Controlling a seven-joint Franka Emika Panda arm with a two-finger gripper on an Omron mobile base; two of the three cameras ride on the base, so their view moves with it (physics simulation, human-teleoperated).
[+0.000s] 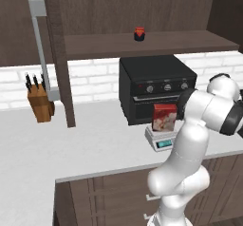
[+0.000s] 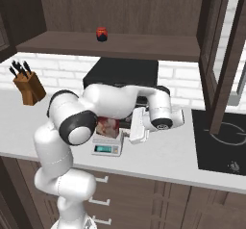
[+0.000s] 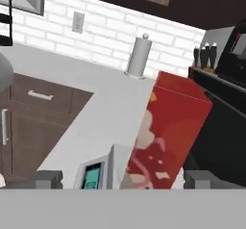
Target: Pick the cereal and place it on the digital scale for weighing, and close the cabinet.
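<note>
The cereal (image 1: 164, 117) stood upright on the digital scale (image 1: 162, 139), red box on the flat plate, with the greenish display facing out toward the counter's edge. Both sat directly in front of the black oven (image 1: 155, 86), the box just short of its glass door. From the other side the cereal (image 2: 107, 126) showed partly behind the robot's forearm, still on the digital scale (image 2: 107, 147).

The gripper (image 2: 140, 125) hung beside the scale on the side away from the knife block, level with the box, its fingers spread wide and holding nothing. Along the hand's own line of sight the cereal (image 3: 166, 139) rose between the two fingertips (image 3: 48, 179), which stood well clear on either side of it, and the scale's display (image 3: 91, 175) glowed at the box's foot.

Above the oven ran the cabinet's shelf (image 1: 142, 44), carrying a small red-and-black jar (image 1: 139, 33). The cabinet (image 2: 226, 55) door stood swung out, glass panel and dark frame jutting forward over the stovetop (image 2: 221, 146). The other door (image 1: 52, 54) hung open too, its silver bar handle (image 1: 40, 49) reaching down near the knife block (image 1: 40, 101), far along the counter (image 1: 71, 144) from the oven.
</note>
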